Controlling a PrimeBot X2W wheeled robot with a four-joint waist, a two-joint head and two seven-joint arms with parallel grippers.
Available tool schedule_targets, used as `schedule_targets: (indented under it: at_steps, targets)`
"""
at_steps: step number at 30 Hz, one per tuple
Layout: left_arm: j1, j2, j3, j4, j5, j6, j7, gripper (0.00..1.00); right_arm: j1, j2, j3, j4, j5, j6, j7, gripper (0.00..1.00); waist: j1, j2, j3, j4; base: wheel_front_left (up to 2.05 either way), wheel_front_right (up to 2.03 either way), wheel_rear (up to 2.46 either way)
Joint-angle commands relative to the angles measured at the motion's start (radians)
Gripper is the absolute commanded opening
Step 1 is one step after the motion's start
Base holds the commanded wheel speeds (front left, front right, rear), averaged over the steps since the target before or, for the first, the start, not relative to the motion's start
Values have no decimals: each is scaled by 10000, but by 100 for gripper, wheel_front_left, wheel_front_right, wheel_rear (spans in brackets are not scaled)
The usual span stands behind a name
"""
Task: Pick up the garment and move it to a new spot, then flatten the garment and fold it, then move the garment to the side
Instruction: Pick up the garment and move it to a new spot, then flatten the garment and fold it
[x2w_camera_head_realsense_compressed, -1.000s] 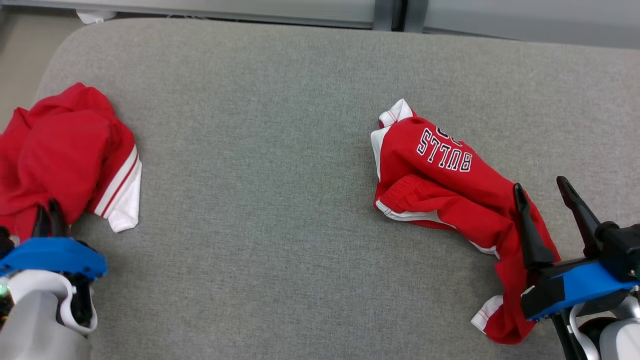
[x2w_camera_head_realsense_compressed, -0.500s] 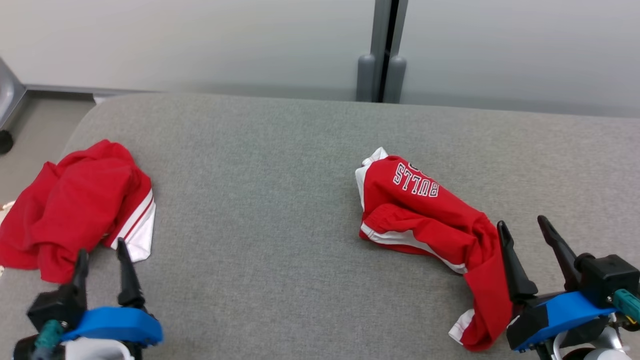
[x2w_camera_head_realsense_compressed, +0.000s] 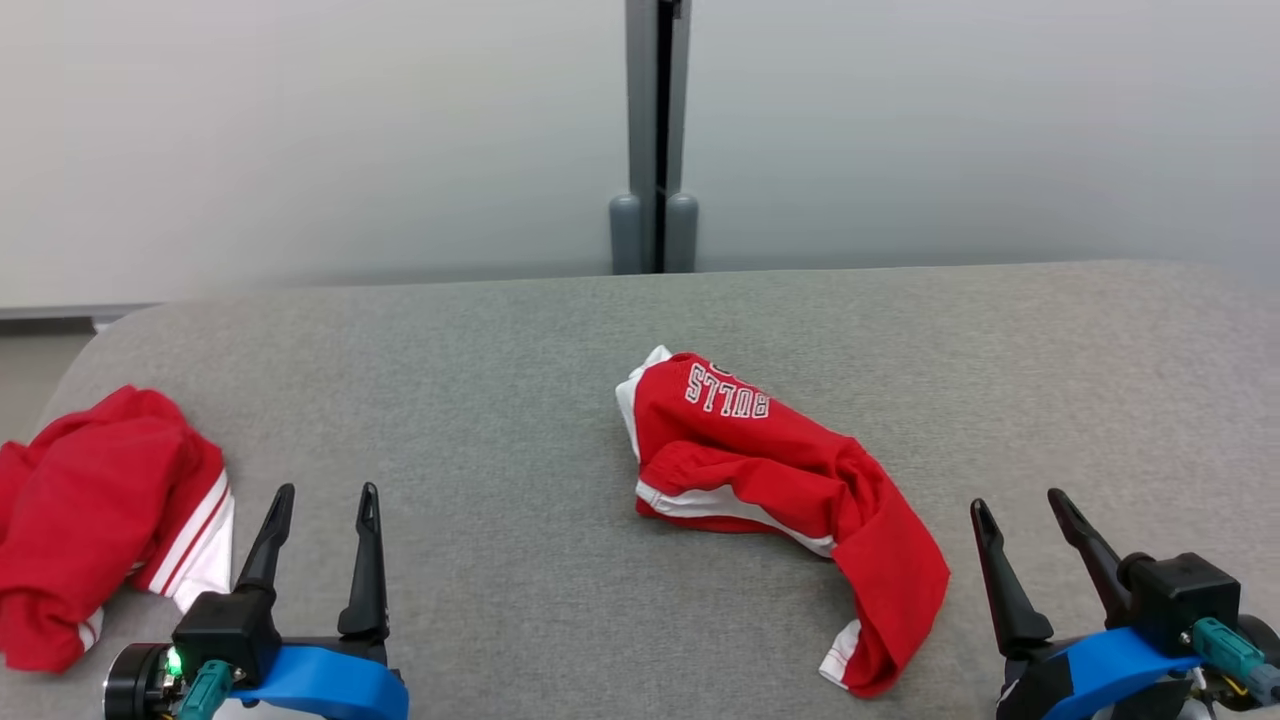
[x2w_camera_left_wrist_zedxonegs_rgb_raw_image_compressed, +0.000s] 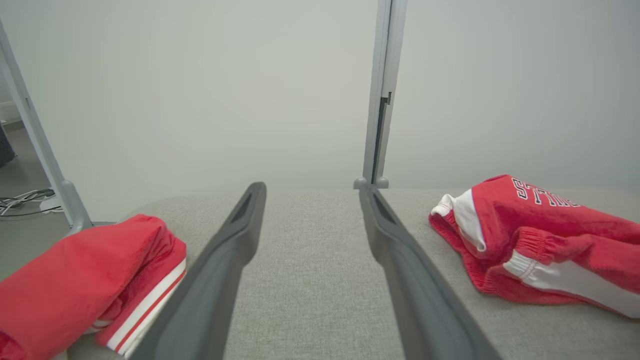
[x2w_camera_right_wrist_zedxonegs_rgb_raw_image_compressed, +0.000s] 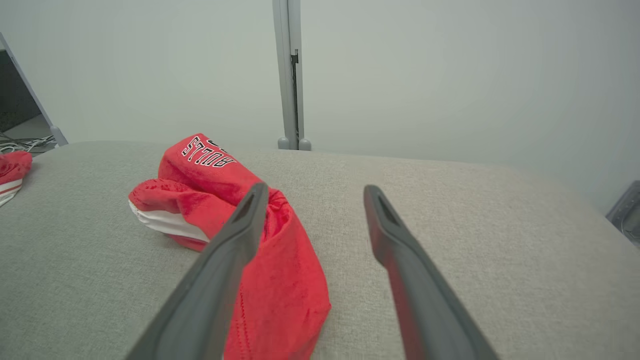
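My left gripper (x2w_camera_head_realsense_compressed: 327, 489) and right gripper (x2w_camera_head_realsense_compressed: 1016, 500) both stand wide and empty over the grey fabric-covered table (x2w_camera_head_realsense_compressed: 480, 400). The crumpled red-and-white garment (x2w_camera_head_realsense_compressed: 100, 500) lies at the table's left edge. A red BULLS-lettered garment (x2w_camera_head_realsense_compressed: 760, 460) lies mid-table.

I am seeing the garment (x2w_camera_head_realsense_compressed: 760, 450) showing bright red with white side panels and black-edged white lettering, while the second garment (x2w_camera_head_realsense_compressed: 90, 510) is showing the same red with a white hem band carrying thin red stripes. The padded surface (x2w_camera_head_realsense_compressed: 500, 400) is reading as flecked grey weave, and the left gripper (x2w_camera_head_realsense_compressed: 328, 492) and right gripper (x2w_camera_head_realsense_compressed: 1016, 500) are showing black fingers (x2w_camera_head_realsense_compressed: 367, 570) over blue mounts (x2w_camera_head_realsense_compressed: 320, 690)
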Motion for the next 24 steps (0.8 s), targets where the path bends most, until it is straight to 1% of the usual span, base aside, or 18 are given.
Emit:
schedule_targets:
  at_steps: [1, 9, 24]
  targets:
    - [160, 34, -53, -144, 59, 42, 88, 100, 169, 3, 22, 30, -31, 2, 28, 100, 1, 1, -168, -219, 0, 0, 0]
    - [684, 106, -116, -536, 44, 264, 444, 100, 421, 7, 41, -8, -15, 1, -5, 100, 1, 1, -415, -469, 0, 0, 0]
    - [982, 215, -73, -680, -170, 466, 818, 100, 371, 1, 66, -139, -21, 1, -8, 100, 1, 1, -503, -441, 0, 0, 0]
